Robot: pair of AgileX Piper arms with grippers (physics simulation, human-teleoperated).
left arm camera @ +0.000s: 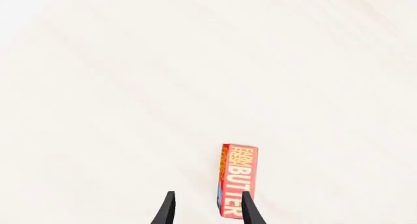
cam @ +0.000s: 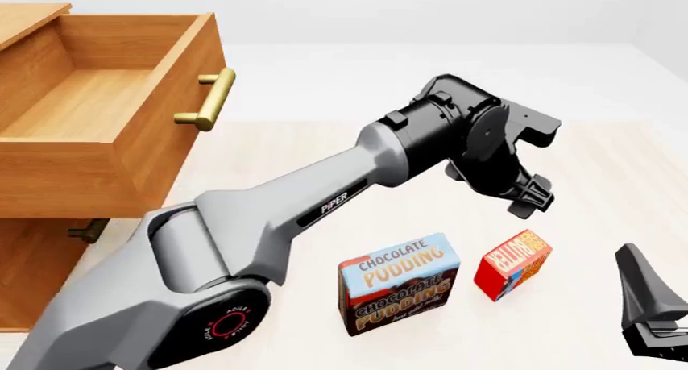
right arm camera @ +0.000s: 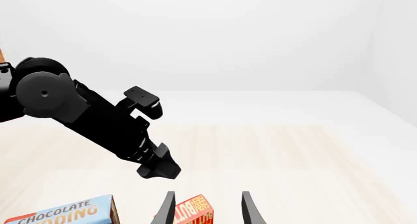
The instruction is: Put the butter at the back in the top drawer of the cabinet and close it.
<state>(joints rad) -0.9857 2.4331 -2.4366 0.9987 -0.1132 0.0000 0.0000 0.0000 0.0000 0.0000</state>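
Wooden top drawer (cam: 102,96) open, bare | butter (cam: 514,264) on table | both grippers parted, holding nothing

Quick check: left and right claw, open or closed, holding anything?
Left claw: open, empty, above the butter.
Right claw: open, empty, low at the table's right side.

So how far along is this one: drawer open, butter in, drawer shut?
Done: the top drawer of the cabinet is pulled open, its visible interior bare. In hand: the left gripper hangs open above the butter, which stands on the table beside the pudding box, ungrasped. Left: grasp the butter, place it at the drawer's back, close it.
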